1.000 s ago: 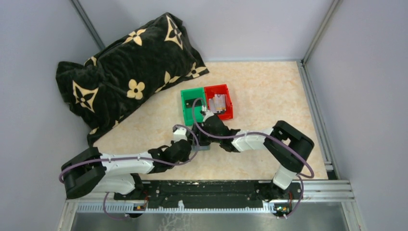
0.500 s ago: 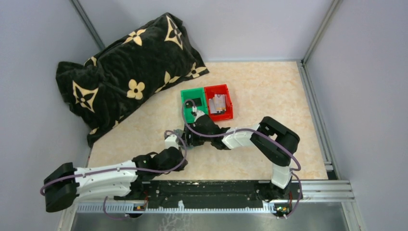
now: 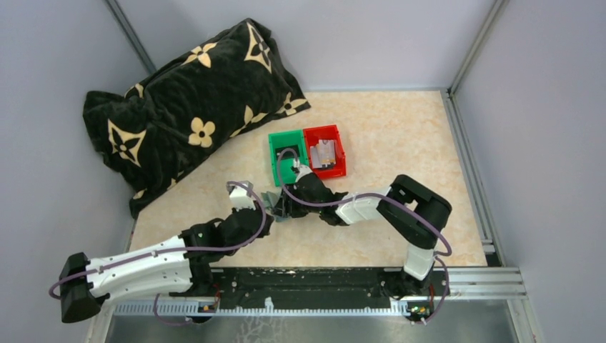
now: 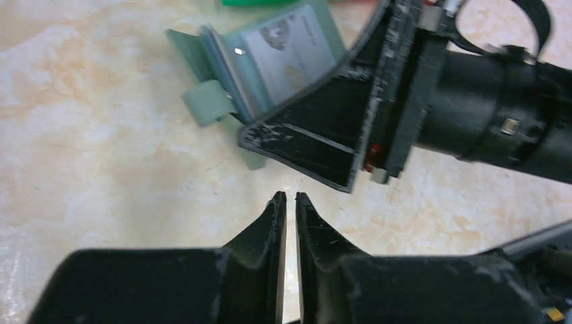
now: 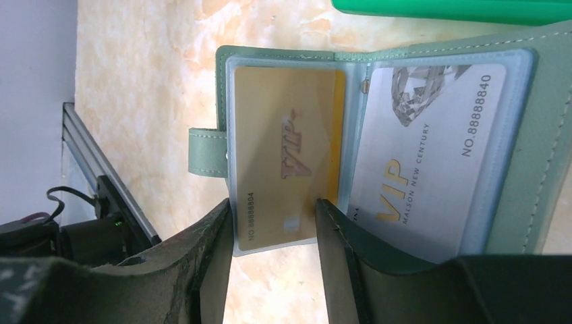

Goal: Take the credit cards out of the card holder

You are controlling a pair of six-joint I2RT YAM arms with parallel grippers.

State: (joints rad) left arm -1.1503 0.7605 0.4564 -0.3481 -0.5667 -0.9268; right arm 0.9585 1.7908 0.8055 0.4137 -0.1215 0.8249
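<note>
Right wrist view, my right gripper (image 5: 273, 206) parted astride the gold VIP card (image 5: 283, 148) in the unfolded card holder (image 5: 543, 135), silver VIP card (image 5: 425, 162) alongside, green bin (image 5: 459, 10) at its far side, my left gripper (image 4: 288, 197) closed, empty.

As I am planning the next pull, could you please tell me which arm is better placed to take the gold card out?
Right, likely: the right tool is open astride the near edge of the gold card in the open card holder. The left tool is shut, short of the holder.

1 camera looks down from behind; 2 close wrist cameras both seemingly show the card holder (image 5: 550, 135).
</note>
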